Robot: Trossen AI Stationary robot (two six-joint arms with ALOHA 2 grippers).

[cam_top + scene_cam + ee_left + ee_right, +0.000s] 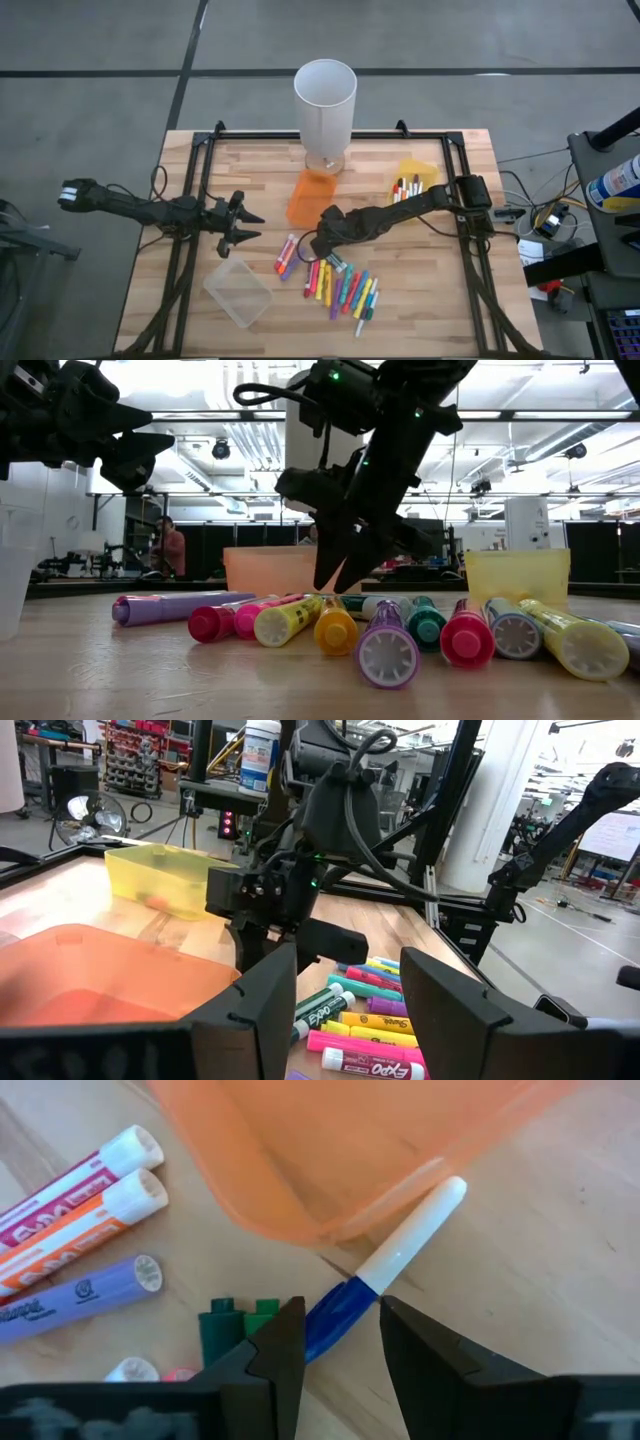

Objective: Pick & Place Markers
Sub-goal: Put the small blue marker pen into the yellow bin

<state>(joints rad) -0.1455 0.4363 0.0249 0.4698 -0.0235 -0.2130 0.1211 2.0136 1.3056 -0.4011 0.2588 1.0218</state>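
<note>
Right wrist view showed the right end effector (340,1330) low over the counter (520,1280), its two fingers partly apart and straddling the blue cap of a blue-and-white marker (405,1250). That marker lay flat beside the orange bin (330,1140), its white barrel end just at the bin's edge. Whether the fingers already pressed on the cap could not be told; they looked close on either side, not yet clamped.

From the high view, the rest of the markers (340,285) lay scattered in a loose row on the wood in front of the orange bin, with a few more standing in the yellow bin (412,182) to the right. A clear bin (238,291) sat near the front left, and a tall white cylinder (325,100) stood behind the orange one. The left end effector (240,228) waited well to the left, fingers partly open and holding nothing.

By my judgement the marker would be light, stiff and smooth-sided, so it would roll or twist away under an off-centre pinch. A hold nearer the middle of its length, across the barrel, would likely sit steadier than one on the slick cap end.
</note>
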